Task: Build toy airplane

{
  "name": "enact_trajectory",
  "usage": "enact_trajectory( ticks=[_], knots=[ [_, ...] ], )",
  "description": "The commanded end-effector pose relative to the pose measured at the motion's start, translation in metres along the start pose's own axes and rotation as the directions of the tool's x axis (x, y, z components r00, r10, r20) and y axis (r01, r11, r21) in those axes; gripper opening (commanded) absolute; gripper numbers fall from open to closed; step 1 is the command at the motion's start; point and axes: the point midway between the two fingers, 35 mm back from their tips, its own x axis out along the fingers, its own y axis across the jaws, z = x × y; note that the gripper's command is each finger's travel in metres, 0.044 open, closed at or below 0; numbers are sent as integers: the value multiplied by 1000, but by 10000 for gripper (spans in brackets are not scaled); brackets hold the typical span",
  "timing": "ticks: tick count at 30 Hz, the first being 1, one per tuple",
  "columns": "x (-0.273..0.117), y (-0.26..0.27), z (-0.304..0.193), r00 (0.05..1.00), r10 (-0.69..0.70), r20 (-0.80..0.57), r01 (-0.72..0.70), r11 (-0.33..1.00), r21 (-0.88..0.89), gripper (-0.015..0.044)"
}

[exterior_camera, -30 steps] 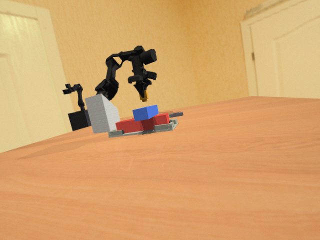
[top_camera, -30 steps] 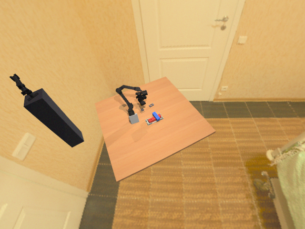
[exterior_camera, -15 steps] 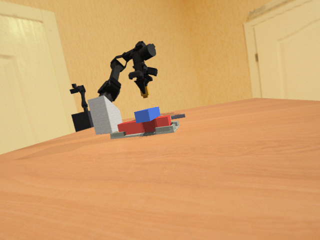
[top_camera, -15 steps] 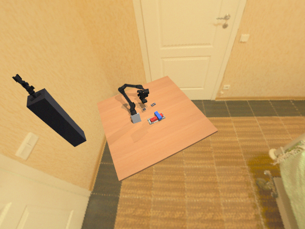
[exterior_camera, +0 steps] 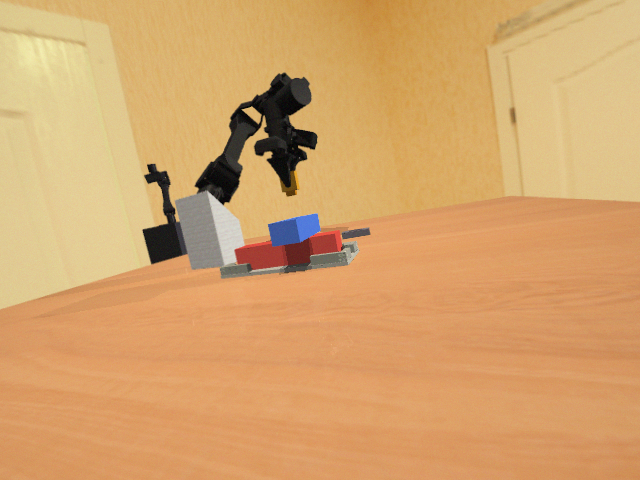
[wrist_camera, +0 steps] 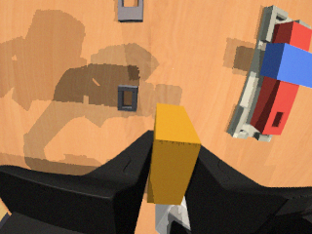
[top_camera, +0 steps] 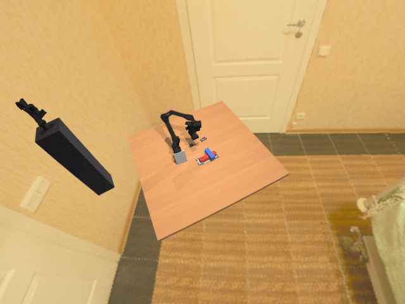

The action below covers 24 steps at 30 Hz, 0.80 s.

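Note:
My gripper (exterior_camera: 287,178) (wrist_camera: 166,137) is shut on the yellow tail fin (exterior_camera: 294,187) (wrist_camera: 175,124) and holds it in the air. In the exterior view the fin's narrower tab points down. The red fuselage (top_camera: 203,159) (exterior_camera: 258,256) (wrist_camera: 273,109) lies in the grey cradle (exterior_camera: 235,271) (wrist_camera: 251,90). The blue wing (top_camera: 209,154) (exterior_camera: 294,230) (wrist_camera: 290,63) lies across the top of the fuselage; its tab is hidden. The tail socket (wrist_camera: 278,119) shows as an empty dark slot at the fuselage's near end in the wrist view, to the right of the held fin.
A small dark frame (top_camera: 191,145) (wrist_camera: 121,98) and a larger grey one (wrist_camera: 131,17) lie on the table, left of the cradle in the wrist view. A pale grey block (top_camera: 180,158) (exterior_camera: 199,229) stands by the arm's base. A black block (top_camera: 71,160) (exterior_camera: 162,243) with another arm is farther away.

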Motion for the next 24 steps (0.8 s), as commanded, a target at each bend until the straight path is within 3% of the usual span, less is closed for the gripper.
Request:
enact_trajectory(
  ticks=[1, 24],
  knots=[
    [1, -13, 5, 1000, -9, 0, 9, 1000, -8, 0],
    [12, -85, 15, 1000, -16, 1, 16, 1000, -12, 0]
  ],
)
